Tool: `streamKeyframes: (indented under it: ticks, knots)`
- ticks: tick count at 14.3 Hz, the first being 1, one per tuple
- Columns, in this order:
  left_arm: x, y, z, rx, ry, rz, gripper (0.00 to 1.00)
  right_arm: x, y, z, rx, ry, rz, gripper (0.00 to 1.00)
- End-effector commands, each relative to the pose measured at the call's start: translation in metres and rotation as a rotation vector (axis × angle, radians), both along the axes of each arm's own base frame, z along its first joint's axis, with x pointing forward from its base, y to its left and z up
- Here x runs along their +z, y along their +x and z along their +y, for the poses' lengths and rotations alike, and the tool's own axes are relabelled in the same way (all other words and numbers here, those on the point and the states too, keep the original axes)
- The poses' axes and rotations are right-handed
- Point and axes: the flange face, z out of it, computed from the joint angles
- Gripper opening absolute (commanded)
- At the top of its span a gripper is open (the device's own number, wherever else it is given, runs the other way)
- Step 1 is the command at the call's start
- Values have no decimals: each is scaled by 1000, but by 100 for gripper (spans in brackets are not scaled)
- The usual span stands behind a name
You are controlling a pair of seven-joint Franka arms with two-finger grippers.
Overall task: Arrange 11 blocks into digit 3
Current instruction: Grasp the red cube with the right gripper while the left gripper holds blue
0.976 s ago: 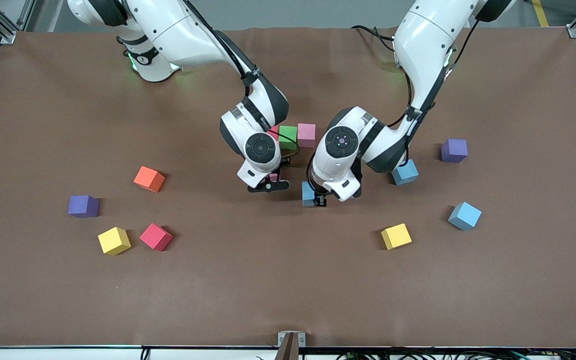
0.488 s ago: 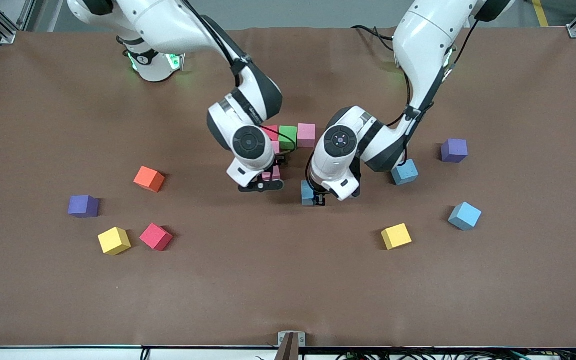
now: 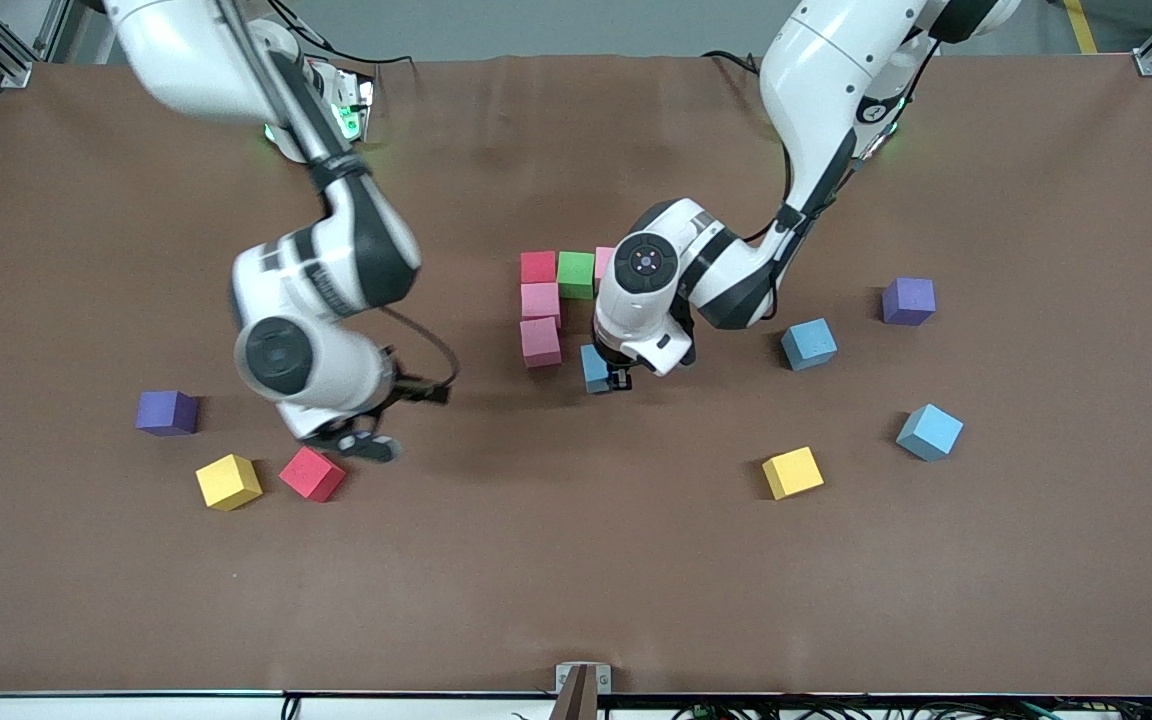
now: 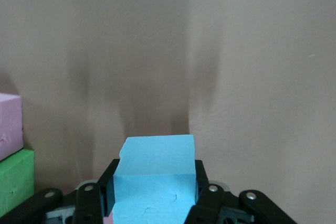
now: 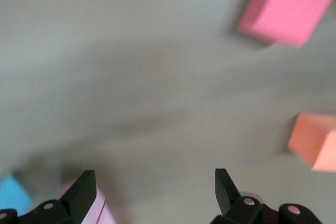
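My right gripper (image 3: 368, 440), jaws wide, has left the pink cubes (image 3: 541, 322) for the red cube (image 3: 312, 473) at its seven o'clock; left gripper (image 3: 614, 378) clamps a blue cube (image 3: 593, 367) for the middle row

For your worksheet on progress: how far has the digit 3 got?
Placed: red block, green block and three pink blocks. In hand: the left gripper grips a light blue block beside them. The open right gripper is moving toward the loose red block. Eight remain loose.
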Motion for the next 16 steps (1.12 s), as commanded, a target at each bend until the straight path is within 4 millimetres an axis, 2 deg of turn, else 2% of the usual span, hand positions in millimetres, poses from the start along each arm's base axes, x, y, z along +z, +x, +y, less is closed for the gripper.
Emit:
streamKeyframes:
  ticks: [1, 2, 4, 6, 8, 12, 16]
  knots:
    - [-12, -26, -13, 18, -11, -14, 9, -7, 28, -58, -103, 20, -88, 100]
    - [-16, -34, -17, 14, -12, -16, 9, -13, 34, -73, -119, 15, -99, 100]
    - [-19, -46, -24, -10, -11, -20, 9, -27, 37, -83, -131, -5, -88, 100]
    - [-19, -50, -26, -66, 14, -53, 9, -47, 43, -105, -172, -13, -77, 100]
    - [-23, -57, -28, -97, 27, -52, 9, -54, 49, -126, -210, -10, -92, 100]
    - [-26, -60, -29, -141, 35, -48, 9, -67, 50, -139, -229, -16, -79, 100]
    - [-28, -67, -35, -177, 36, -51, 9, -91, 54, -146, -261, -20, -90, 100]
